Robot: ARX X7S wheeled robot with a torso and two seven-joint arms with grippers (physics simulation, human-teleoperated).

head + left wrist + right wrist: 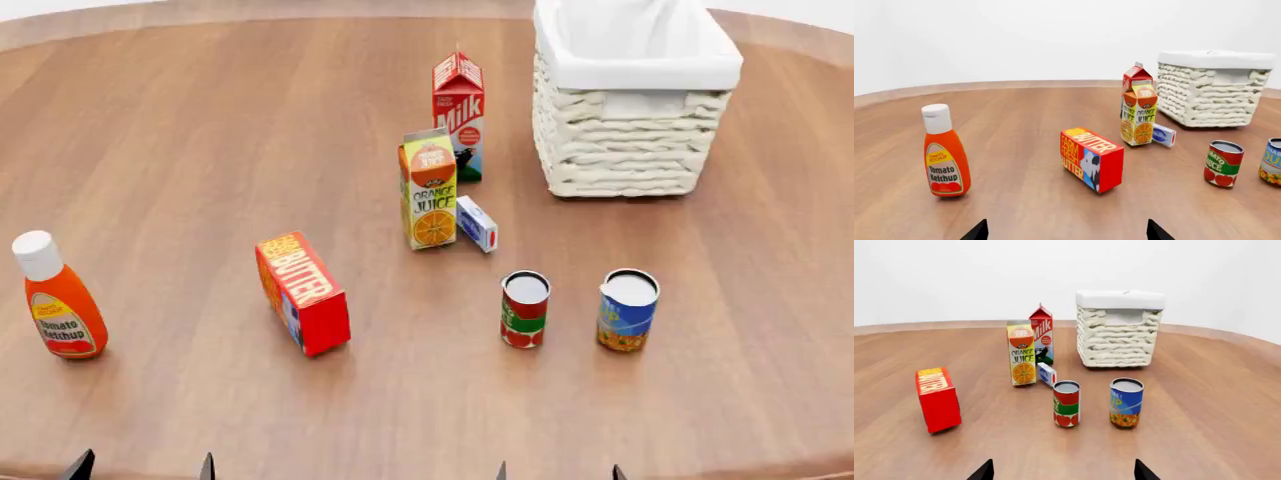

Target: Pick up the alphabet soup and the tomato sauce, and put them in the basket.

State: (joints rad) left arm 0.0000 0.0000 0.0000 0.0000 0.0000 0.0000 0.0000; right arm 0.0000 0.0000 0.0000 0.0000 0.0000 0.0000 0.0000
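The alphabet soup [627, 309], a blue can with a pale top, stands upright on the wooden table right of the tomato sauce [525, 309], a red can with a green band. Both show in the right wrist view, soup [1126, 402] and sauce [1067, 403], and in the left wrist view, sauce [1223, 163] and soup [1272, 162] at the frame edge. The cream wicker basket [627, 150] stands beyond them, empty inside as far as I see. My left gripper [142, 468] and right gripper [558, 472] are open and empty at the near table edge, well short of the cans.
A ketchup bottle [56, 297] stands at the left. A red butter box [303, 294], an orange juice carton [429, 189], a milk carton [458, 115] and a small white-blue box [477, 223] stand in the middle of the table [200, 150].
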